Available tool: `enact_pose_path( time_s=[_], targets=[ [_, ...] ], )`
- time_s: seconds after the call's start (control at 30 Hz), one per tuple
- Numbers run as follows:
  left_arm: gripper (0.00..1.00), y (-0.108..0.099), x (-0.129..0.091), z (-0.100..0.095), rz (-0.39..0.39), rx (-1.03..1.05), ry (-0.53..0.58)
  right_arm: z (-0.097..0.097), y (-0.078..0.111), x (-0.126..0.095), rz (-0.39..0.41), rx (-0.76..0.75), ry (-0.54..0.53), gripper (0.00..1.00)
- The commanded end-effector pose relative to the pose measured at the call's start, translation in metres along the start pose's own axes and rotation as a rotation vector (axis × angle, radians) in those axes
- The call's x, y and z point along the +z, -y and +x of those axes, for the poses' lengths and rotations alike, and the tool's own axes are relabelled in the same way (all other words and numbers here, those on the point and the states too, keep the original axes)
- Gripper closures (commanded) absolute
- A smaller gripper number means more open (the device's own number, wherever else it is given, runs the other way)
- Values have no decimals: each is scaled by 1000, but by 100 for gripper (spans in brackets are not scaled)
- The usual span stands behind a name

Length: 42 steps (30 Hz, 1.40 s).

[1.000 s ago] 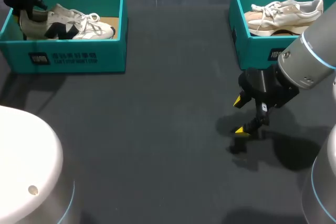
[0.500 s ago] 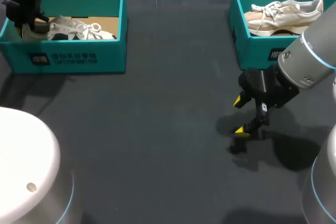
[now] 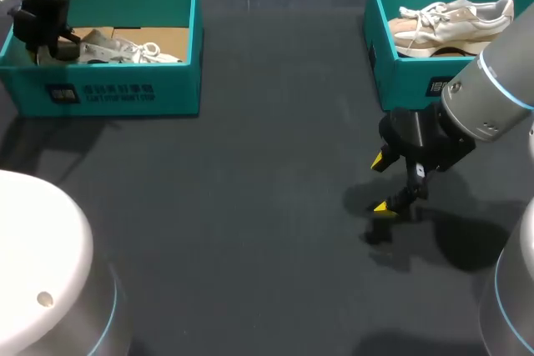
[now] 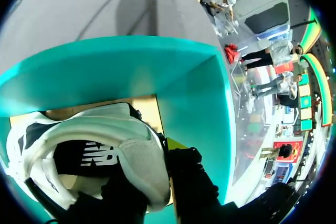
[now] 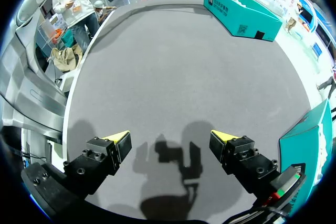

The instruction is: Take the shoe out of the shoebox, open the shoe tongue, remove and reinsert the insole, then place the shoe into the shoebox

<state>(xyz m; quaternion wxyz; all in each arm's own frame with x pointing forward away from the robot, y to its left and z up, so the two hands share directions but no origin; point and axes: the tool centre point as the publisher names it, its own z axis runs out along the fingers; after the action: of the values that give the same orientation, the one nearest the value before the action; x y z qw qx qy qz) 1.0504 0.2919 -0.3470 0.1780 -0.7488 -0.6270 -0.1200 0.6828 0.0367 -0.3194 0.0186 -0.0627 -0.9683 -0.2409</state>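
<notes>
Jaws first: the left gripper (image 3: 50, 42) is pinched onto the heel of the white-and-black lace-up sneaker (image 3: 125, 50). The right gripper (image 3: 381, 183) is spread wide with nothing between its fingers.

That sneaker sits down inside the open teal cardboard shoebox (image 3: 125, 93) at the far left of the dark grey table (image 3: 250, 206). Its toe points toward the table's middle, laces up, with some of the box's brown floor showing behind it.

From the left wrist view, the sneaker's padded heel (image 4: 105, 150) is right up by the camera. One yellow fingertip (image 4: 176, 143) is pressed against its side and the other is hidden by the shoe, so the pinch is mostly judged from the head view. The shoebox's teal wall (image 4: 157, 72) wraps around ahead of it.

The right arm comes in from the right, and its gripper (image 5: 170, 140) hangs over bare tabletop with its shadow right underneath. It's near the front of a second teal box (image 3: 384, 72) holding a beige sneaker with white laces (image 3: 455, 21), well apart from the left shoebox.
</notes>
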Motion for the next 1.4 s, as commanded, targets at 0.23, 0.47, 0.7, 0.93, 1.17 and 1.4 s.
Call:
enact_pose_path(
  time_s=[0.23, 0.47, 0.7, 0.93, 1.17, 1.4],
  targets=[
    [76, -4, 5, 1, 19, 34, 35, 1, 0, 1, 1, 0, 3, 0],
    [64, 0, 1, 5, 20, 39, 56, 1, 0, 1, 1, 0, 3, 0],
    [53, 1, -22, 9, -19, 30, 102, 1, 0, 1, 1, 0, 3, 0],
    [30, 0, -47, 5, -57, 16, 122, 1, 0, 1, 1, 0, 3, 0],
    [16, 6, -61, 2, -82, 30, 158, 1, 0, 1, 1, 0, 3, 0],
    [0, 19, -80, 12, -88, 5, 214, 1, 0, 1, 1, 0, 3, 0]
  ],
)
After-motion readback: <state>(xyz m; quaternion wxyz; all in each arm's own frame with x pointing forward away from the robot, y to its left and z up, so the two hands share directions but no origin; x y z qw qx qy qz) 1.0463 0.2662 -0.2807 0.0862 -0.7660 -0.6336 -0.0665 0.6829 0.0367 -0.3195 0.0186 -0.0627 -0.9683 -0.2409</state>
